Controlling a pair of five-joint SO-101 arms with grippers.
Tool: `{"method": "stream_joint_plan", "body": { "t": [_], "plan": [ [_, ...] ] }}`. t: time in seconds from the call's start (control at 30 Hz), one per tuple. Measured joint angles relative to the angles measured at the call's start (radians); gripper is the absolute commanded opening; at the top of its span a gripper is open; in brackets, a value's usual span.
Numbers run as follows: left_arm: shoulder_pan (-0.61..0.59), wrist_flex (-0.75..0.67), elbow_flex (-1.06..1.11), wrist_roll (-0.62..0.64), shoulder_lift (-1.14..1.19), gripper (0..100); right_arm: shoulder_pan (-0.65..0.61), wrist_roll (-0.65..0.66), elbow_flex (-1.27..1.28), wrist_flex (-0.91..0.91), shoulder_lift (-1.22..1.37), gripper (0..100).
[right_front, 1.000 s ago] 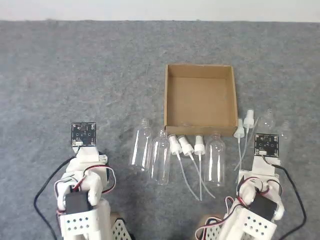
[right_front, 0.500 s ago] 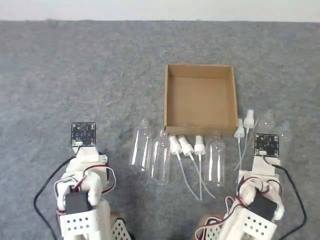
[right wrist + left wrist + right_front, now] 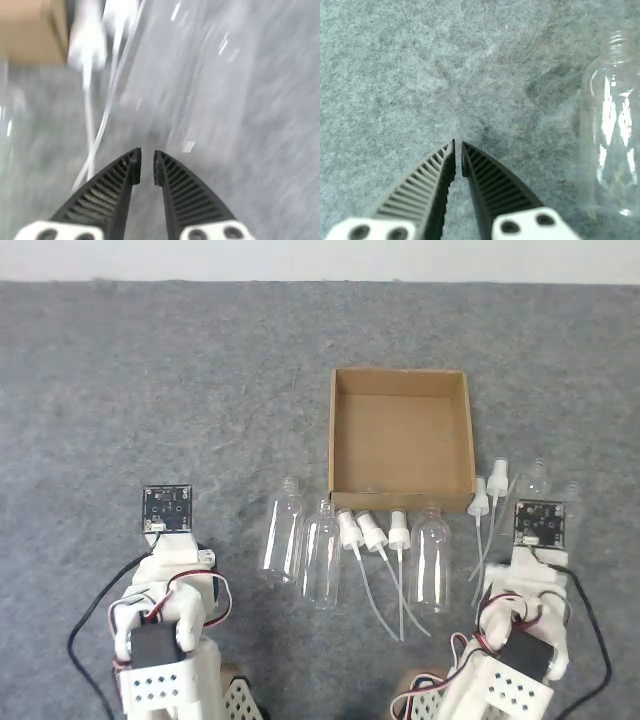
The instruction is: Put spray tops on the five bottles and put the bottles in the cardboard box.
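Right arm has nudged toward the bottles right of the cardboard box [image 3: 331, 440] — right claw [image 3: 146, 152] and left claw [image 3: 458, 144] nearly together, empty. Bottles [image 3: 322, 552] lie uncapped on the bench [image 3: 150, 390] — the first grasp likely needs an opened claw

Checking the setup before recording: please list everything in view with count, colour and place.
cardboard box: one, brown, empty, right of the table's middle
bottles: five, clear; three between the box and the arms, two right of the box
spray tops: five, white, loose; three among the nearer bottles, two right of the box
table cover: one, grey, under everything
left gripper: one, black, shut, beside the leftmost bottle
right gripper: one, black, shut, near the right-hand spray tops
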Motion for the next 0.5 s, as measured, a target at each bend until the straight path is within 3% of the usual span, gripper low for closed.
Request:
{"method": "stream_joint_plan", "body": {
  "t": [0.13,0.5],
  "plan": [
    [0.023,0.0,0.0,0.003,0.0,1,0.0,0.0,0.0,-0.138,0.0,1.7],
    [0.101,0.0,0.0,0.0,0.0,1,0.0,0.0,-0.293,-0.071,0.003,1.9]
  ]
}}
